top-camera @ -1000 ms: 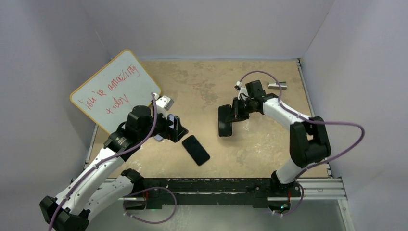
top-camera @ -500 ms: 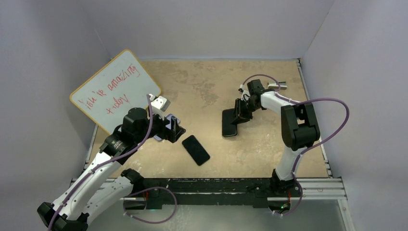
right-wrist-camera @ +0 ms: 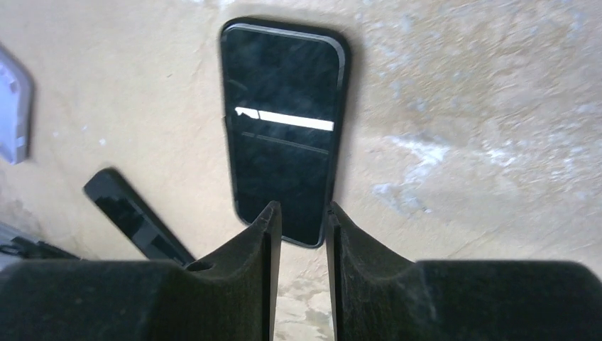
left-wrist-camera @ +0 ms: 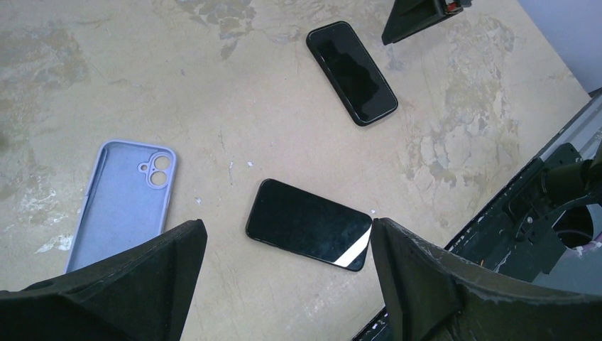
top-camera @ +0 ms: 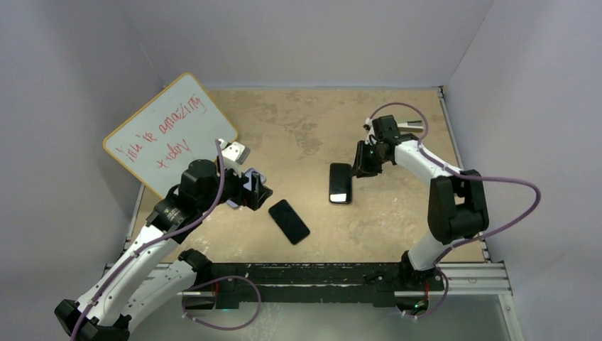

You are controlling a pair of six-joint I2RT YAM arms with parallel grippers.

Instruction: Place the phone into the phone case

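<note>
**Phone** (left-wrist-camera: 309, 224): a glossy black slab with an all-dark face. It is laid flat on the table (top-camera: 298, 128) just beside the phone case (left-wrist-camera: 124, 202), apart from it and not yet fitted.

**Phone case:** a pale lavender shell, laid flat, apparently hollow side up (the camera cut-out is seen at one end).

**Change recorded:** the second black slab (top-camera: 340, 183), held tilted off the table a second ago, is now set down flat, well apart from the phone. The right gripper (right-wrist-camera: 299, 209) is found at one end of it, jaws parted by only a narrow slit with nothing between them. The spare slab is judged to be still being worked on by the right arm. Insertion is judged not begun.

**Left gripper** (left-wrist-camera: 284, 227): little altered, spread wide and empty above phone and case.

**Writing:** the whiteboard (top-camera: 167, 128) carries red handwriting, read as "you're amazing". The second line is not legible with certainty. No brand mark is made out on either slab or on the case.
</note>
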